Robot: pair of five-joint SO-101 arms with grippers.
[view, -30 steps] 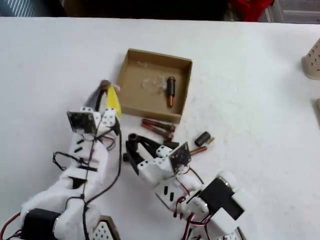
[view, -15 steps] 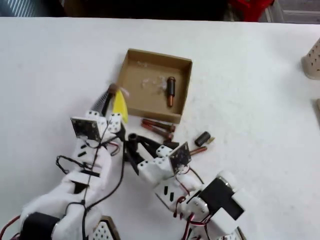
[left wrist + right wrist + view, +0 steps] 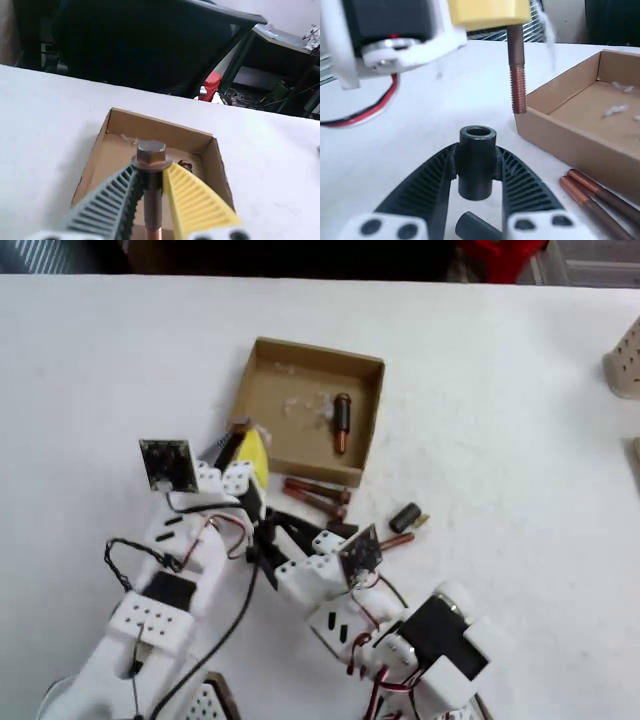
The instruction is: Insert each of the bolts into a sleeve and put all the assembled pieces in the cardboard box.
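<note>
The table (image 3: 520,410) is lit brightly and evenly from above, and its white surface is almost washed out in the high view. Only soft, faint shadows are cast beside the left arm (image 3: 160,590) and inside the cardboard box (image 3: 320,352). Behind the table, the room is left dark. A dull gleam is caught on the bolt (image 3: 518,80).

We note the left arm (image 3: 170,570) stretched forward, its left gripper (image 3: 150,172) clamped on a bolt (image 3: 152,200) that stands upright, head up. The right arm (image 3: 400,635) sits low, its right gripper (image 3: 476,167) closed around an upright sleeve (image 3: 476,142), near and below the left gripper
</note>
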